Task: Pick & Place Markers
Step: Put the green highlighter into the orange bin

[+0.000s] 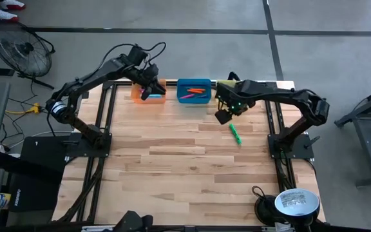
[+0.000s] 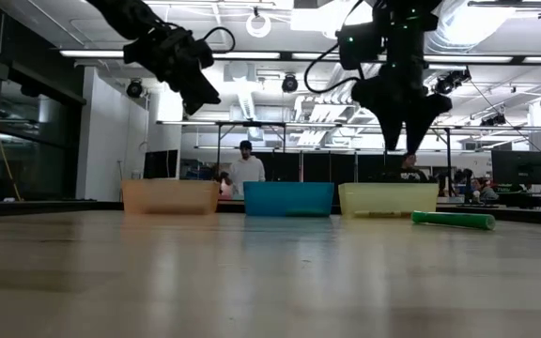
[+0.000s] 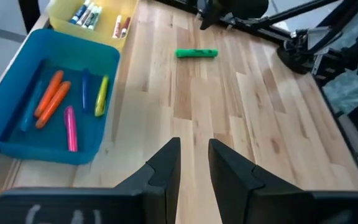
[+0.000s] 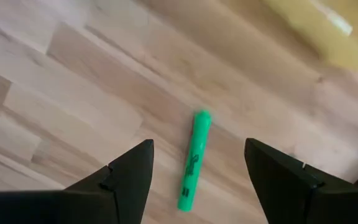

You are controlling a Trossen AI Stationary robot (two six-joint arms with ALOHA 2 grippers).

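Right now, by part:
Right gripper fingers: spread wide, nothing between them; in the right wrist view the green marker (image 4: 193, 159) lies on the wood in the gap between the two fingers, below them and not touched.
Right gripper (image 1: 223, 116): hangs above the table just in front of the yellow bin (image 2: 388, 198), pointing down, near the green marker (image 1: 236, 134).
Left gripper fingers: a narrow gap shows between them in the left wrist view, with nothing in it.
Left gripper (image 1: 148, 90): raised over the orange bin (image 1: 138, 95) at the far edge of the table (image 1: 185, 161).
Green marker: lies flat and alone on the bare wood, right of centre, apart from the bins.
Blue bin (image 3: 17, 93): sits between the orange and yellow bins; it holds orange markers (image 3: 50, 98), a pink one (image 3: 71, 128), a yellow one (image 3: 100, 95) and blue ones.
Yellow bin: holds several markers; their colours are hard to tell.
Room behind: a person (image 2: 246, 167) stands beyond the bins in the low view.
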